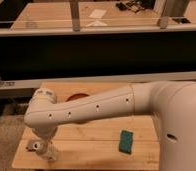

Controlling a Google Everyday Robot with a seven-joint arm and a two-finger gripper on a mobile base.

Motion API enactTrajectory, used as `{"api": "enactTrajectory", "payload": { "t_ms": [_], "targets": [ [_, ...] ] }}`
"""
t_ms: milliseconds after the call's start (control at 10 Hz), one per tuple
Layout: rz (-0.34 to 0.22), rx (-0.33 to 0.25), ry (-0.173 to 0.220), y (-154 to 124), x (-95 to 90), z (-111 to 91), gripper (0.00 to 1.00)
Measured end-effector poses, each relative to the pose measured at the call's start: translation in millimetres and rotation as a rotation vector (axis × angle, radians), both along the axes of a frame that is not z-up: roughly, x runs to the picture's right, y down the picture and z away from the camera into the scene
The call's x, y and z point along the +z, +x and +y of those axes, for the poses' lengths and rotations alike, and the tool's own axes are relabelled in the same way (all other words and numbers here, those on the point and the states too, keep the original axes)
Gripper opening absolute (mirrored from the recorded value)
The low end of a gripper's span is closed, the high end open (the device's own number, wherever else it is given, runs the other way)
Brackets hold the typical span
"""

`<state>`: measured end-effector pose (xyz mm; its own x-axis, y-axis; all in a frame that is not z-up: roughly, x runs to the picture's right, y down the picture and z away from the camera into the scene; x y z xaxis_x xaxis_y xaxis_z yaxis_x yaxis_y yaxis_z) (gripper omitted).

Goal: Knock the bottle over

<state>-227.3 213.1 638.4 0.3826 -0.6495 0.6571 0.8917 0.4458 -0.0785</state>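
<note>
Behind the work area stood a dark barrier (pixel 91 52) with metal rails, and beyond it a higher wooden counter (pixel 46 15) carried a white sheet of paper (pixel 97 13). Nearer the camera, a pale wooden table (pixel 98 131) filled the lower half of the view. Across it reached the robot's thick white arm (pixel 91 107), running from the bulky body (pixel 178 125) at the right edge of the picture to a bent joint over the table's left side, then dropping toward the near left corner. A reddish round object (pixel 77 95) showed partly behind the arm, its lower part hidden. A green sponge (pixel 126 141) lay flat on the table, well apart from the arm's end. The gripper (pixel 39 147) hung over the near left corner, well above the tabletop, and I could not tell whether it was open or closed. The bottle (pixel 51 152) appeared as a pale, narrow shape just beside the gripper, on its right in the picture and slightly nearer the camera. It seemed to lean a little; whether it touched the gripper could not be told.
</note>
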Motion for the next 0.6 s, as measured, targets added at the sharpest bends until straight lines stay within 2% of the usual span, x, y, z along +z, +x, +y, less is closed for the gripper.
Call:
{"api": "enactTrajectory", "payload": {
  "t_ms": [600],
  "targets": [
    [-0.054,0.002,-0.020,-1.9,-7.0,1.1,0.02]
  ]
}}
